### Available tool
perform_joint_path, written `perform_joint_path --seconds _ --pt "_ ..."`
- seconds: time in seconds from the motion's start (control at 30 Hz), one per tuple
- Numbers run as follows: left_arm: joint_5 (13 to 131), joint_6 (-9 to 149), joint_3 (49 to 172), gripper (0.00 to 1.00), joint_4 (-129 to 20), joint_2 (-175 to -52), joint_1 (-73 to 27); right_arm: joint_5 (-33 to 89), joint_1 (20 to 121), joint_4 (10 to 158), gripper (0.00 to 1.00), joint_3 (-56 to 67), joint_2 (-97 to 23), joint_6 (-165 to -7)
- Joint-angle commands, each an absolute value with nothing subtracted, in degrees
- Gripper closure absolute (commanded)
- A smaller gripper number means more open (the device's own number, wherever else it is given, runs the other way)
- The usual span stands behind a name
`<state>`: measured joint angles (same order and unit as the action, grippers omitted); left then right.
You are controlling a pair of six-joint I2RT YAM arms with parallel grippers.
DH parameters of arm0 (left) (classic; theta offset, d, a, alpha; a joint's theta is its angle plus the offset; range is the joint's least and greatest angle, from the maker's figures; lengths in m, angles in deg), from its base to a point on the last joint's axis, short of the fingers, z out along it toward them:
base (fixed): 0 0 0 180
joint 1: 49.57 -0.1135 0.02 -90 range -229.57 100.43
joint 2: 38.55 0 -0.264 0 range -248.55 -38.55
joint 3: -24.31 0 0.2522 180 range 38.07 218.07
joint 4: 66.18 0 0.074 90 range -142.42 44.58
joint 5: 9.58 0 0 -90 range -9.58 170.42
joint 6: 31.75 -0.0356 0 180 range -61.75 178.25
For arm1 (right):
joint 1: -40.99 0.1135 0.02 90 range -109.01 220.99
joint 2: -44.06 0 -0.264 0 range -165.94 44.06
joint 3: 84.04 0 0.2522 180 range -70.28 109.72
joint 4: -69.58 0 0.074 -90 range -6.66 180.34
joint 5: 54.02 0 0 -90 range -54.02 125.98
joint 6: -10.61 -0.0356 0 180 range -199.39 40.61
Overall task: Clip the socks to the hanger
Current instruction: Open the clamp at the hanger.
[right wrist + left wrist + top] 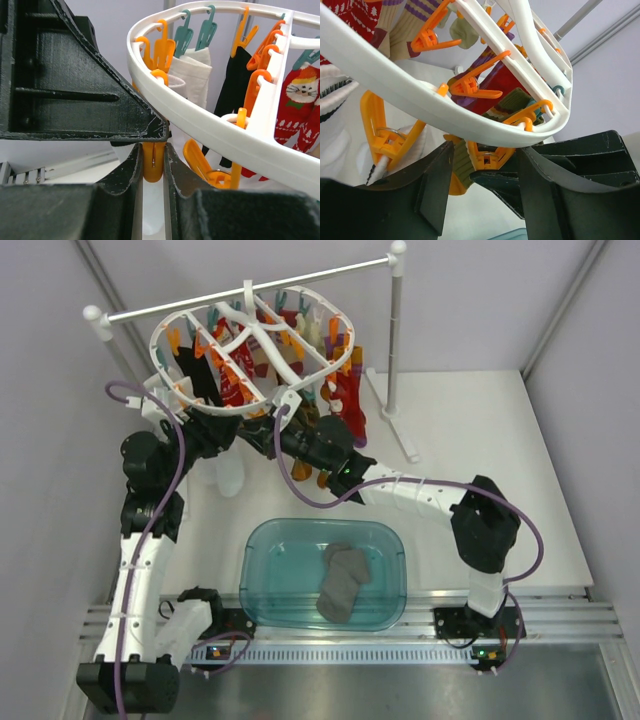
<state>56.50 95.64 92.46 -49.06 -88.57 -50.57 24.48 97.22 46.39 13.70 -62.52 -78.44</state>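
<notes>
The white oval hanger [250,345] hangs from the rail with orange and teal clips and several socks on it. One grey sock [343,582] lies crumpled in the teal basin. My right gripper [153,150] is shut on an orange clip [154,165] just under the hanger rim [200,122]; from above it [264,436] sits below the ring's front edge. My left gripper [485,165] stands open right beside it, below the rim [420,95]. The same orange clip [490,155] and the right gripper's dark fingertip lie between its fingers [432,190]. In the top view the left gripper [222,436] is under the ring's near-left side.
The white rail stand [395,330] carries the hanger at the back. The teal basin [262,570] sits near the front edge. Red [350,400], black [200,375] and white [230,475] socks dangle around both grippers. Purple cables loop beside the arms.
</notes>
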Motion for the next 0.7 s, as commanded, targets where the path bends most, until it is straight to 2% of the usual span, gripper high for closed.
perform_joint_path --seconds 0.0,0.37,0.47,0.57,0.67 --pt "59.5 98.24 91.6 0.43 -60.23 -88.39 -50.71 19.81 97.33 45.2 1.0 13.56 -60.79 -81.05" --pt "61.43 100.52 90.18 0.44 -64.19 -88.21 -50.72 18.49 97.16 45.28 1.0 12.25 -60.44 -81.5" --pt "61.96 101.58 90.1 0.49 -64.46 -88.3 -50.72 18.49 97.16 45.37 1.0 11.9 -60.18 -81.32" --pt "62.22 102.63 89.92 0.57 -64.89 -88.12 -50.8 18.58 97.16 45.55 1.0 11.46 -60.0 -81.06" --pt "62.14 103.07 89.66 0.71 -64.9 -87.95 -50.71 18.93 97.16 45.81 1.0 11.02 -59.91 -80.53"
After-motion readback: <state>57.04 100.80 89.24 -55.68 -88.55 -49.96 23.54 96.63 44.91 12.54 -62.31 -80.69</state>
